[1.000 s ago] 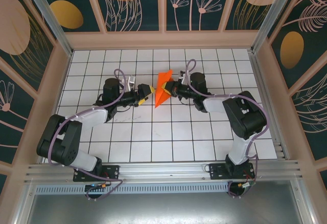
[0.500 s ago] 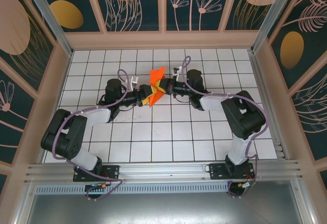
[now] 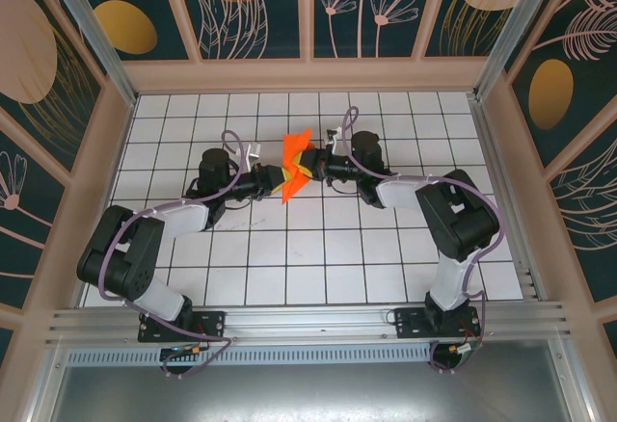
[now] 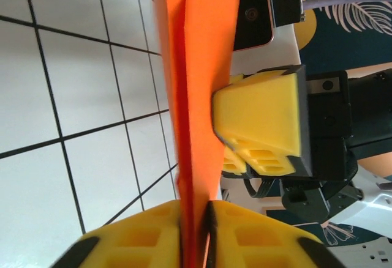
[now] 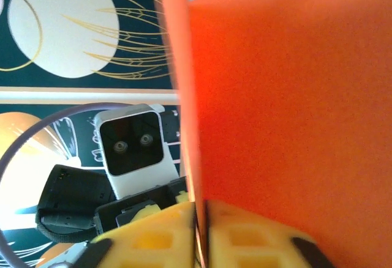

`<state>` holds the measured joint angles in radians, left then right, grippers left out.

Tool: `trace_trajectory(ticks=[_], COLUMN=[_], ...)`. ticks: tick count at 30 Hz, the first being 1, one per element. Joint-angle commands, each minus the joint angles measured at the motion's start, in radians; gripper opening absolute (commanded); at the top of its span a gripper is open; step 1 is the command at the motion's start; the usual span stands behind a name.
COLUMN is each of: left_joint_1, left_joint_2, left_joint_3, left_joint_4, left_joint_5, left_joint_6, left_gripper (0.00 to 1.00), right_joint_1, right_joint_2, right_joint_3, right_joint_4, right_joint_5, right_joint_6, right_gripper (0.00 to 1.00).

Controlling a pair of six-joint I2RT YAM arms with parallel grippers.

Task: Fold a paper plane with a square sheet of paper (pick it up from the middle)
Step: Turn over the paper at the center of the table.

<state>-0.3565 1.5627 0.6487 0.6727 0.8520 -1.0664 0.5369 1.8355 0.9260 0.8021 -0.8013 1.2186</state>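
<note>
From above, the folds of the orange paper (image 3: 294, 164) are looking too small to tell, and so are the fingertips of the left hand (image 3: 278, 179) and the right hand (image 3: 308, 165). At the left wrist, the paper is running off the top edge, and one right-hand finger is hiding behind it. At the right wrist, the blurry paper is blocking the whole right side.

a white gridded floor (image 3: 289, 258) is seen at the centre. it is bordered above by dark floral wall panels (image 3: 260, 37).
</note>
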Motion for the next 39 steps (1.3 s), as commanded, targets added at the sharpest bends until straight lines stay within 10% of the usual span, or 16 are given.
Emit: trace_trajectory(ticks=[1,7,15,24,33,39], left_joint_1=[-0.004,-0.004,-0.022,-0.109,-0.209,-0.224], left_joint_2=[-0.016,-0.051,-0.107,0.017,0.255,0.227], left_joint_3=[0.034,0.127,0.308,0.454,0.541,0.527], left_joint_4=[-0.09,-0.446,-0.992,-1.233,-1.254,-1.103], left_joint_5=[-0.029,-0.184,-0.798,-1.294,-1.407,-1.121], left_joint_6=[0.084,0.314,0.544,0.585,0.55,0.552], left_gripper=[0.14,0.07,0.06,0.05,0.09,0.54], right_joint_1=[0.005,-0.027,-0.037,-0.037,-0.038,-0.038], right_joint_2=[-0.021,-0.124,-0.228,-0.244,-0.242,-0.247], right_joint_3=[0.029,0.047,0.07,0.073,0.07,0.049], right_joint_4=[-0.119,-0.471,-0.759,-0.835,-0.856,-0.838], right_joint_5=[0.017,0.211,0.515,0.631,0.661,0.659], right_joint_6=[-0.085,-0.265,-0.412,-0.432,-0.424,-0.404], right_gripper=[0.25,0.47,0.57,0.63,0.63,0.63])
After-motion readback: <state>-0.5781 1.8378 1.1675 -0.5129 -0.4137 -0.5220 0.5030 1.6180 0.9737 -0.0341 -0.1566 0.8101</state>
